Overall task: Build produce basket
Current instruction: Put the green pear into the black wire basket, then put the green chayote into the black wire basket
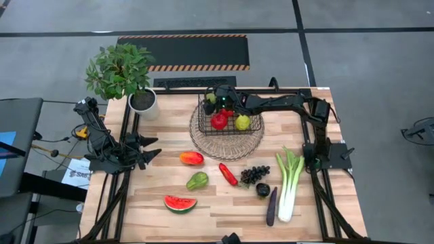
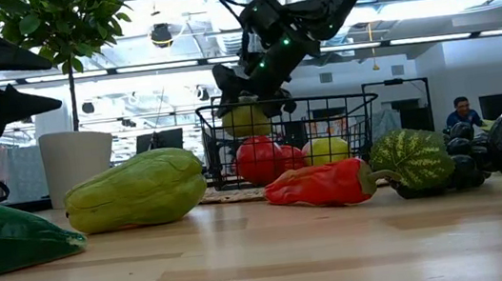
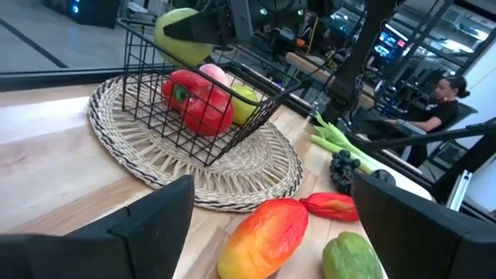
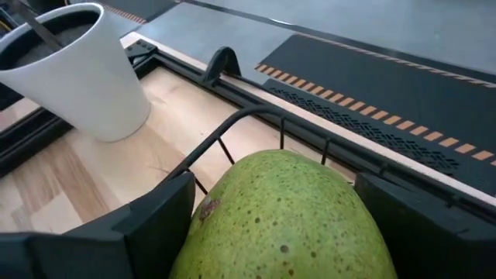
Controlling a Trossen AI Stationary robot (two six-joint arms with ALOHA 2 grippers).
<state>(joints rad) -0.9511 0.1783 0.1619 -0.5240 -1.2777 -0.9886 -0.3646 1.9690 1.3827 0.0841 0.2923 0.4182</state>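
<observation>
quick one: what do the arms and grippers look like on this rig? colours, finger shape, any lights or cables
Both arms are matte black, jointed segments on black frames bolted to the table edges. The left gripper has two flat, tapering black fingers. The right gripper looks the same, with small green indicator lights glowing on its wrist. Thin dark cables trail by the left arm's base.

1 basket (image 1: 254, 129), 1 woven mat (image 1: 203, 142), 1 potted plant (image 1: 121, 71), 8 loose produce pcs (image 1: 191, 158), 4 more at basket

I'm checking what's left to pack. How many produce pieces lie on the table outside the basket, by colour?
Red or orange: 3 (mango, chili, watermelon slice)
Green: 2 (green fruit, leek)
Dark or purple: 3 (grapes, eggplant, dark round piece)
Total: 8
</observation>
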